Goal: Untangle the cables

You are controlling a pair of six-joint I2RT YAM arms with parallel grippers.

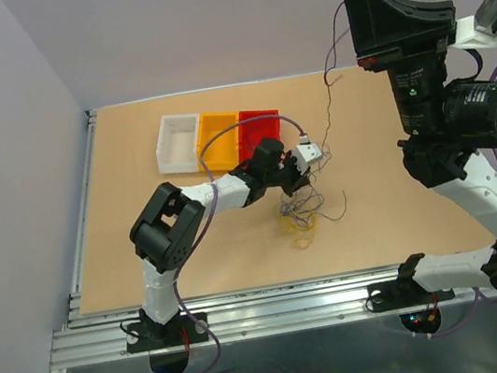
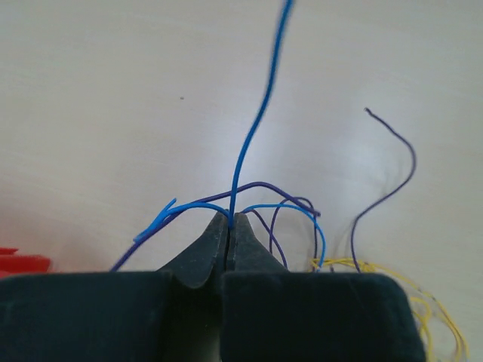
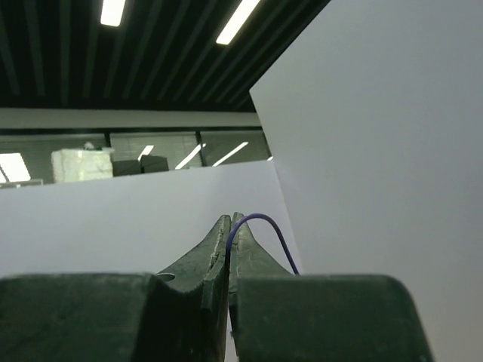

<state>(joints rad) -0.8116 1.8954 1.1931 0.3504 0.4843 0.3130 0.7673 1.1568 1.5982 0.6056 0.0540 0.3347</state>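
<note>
Left fingers (image 2: 205,253) pinch blue cable (image 2: 264,105); right fingers (image 3: 202,264), purple cable (image 3: 258,216).

The blue cable (image 2: 261,113) blurs and runs off the top edge, and the red bin (image 2: 19,264) is cropped at left.

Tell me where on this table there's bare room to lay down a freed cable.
Widest bare patch: the right side of the table, between the cables and its right edge. Another lies left of the white bin, toward the left edge. Crowded: the middle, where the left claw pinches a blue strand in front of the red bin.
</note>
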